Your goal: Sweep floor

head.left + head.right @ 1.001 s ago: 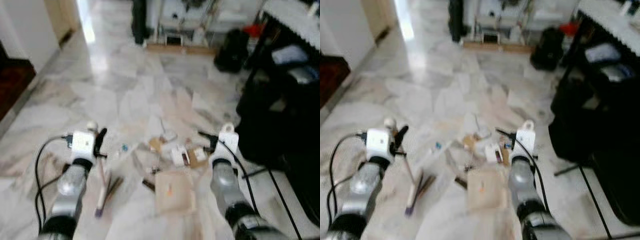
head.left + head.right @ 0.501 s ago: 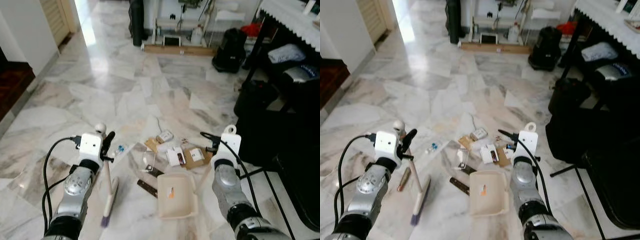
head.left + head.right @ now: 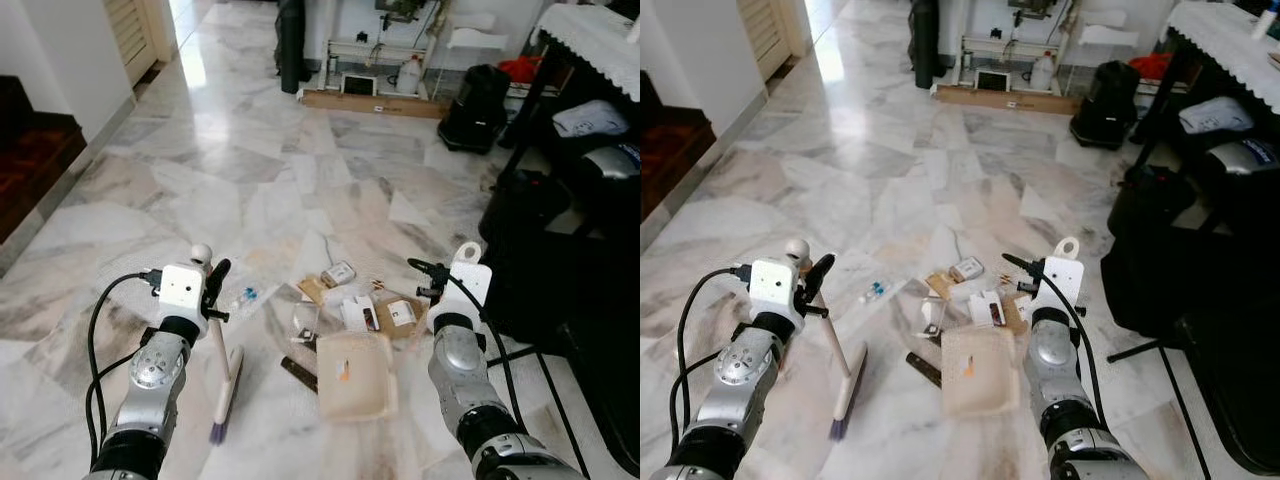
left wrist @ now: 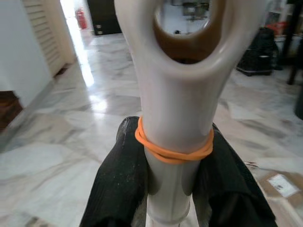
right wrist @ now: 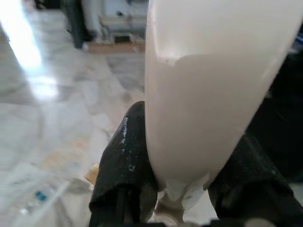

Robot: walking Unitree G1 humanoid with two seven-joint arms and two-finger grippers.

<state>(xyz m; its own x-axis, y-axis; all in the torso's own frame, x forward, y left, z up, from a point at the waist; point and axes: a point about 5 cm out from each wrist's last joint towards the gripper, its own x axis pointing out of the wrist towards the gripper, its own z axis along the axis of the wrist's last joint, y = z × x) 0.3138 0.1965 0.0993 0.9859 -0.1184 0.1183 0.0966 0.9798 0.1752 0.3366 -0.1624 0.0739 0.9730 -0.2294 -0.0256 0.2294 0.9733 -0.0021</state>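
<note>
My left gripper [image 3: 214, 292] is shut on the cream handle of a small brush [image 3: 226, 385], whose purple-tipped bristles rest on the marble floor. In the left wrist view the brush handle [image 4: 176, 94], ringed by an orange rubber band, sits between my black fingers [image 4: 120, 189]. My right gripper [image 3: 430, 285] is shut on the handle of a cream dustpan [image 3: 352, 375] lying on the floor between my arms. That dustpan handle [image 5: 208, 94] is clamped by the fingers [image 5: 125, 165]. A pile of litter [image 3: 352, 305], cards, paper scraps and small packets, lies just beyond the pan's front edge.
A dark strip [image 3: 298, 373] lies left of the pan. Black bags [image 3: 530, 200] and thin black stand legs [image 3: 520, 350] crowd the right side under a white-clothed table [image 3: 590, 30]. A dark step [image 3: 35, 150] is at the left. Shelves and a black bag [image 3: 478, 95] stand far ahead.
The blurred view has steadied and the camera has shifted. The dustpan has edged forward toward the litter. Both grippers keep their holds.
</note>
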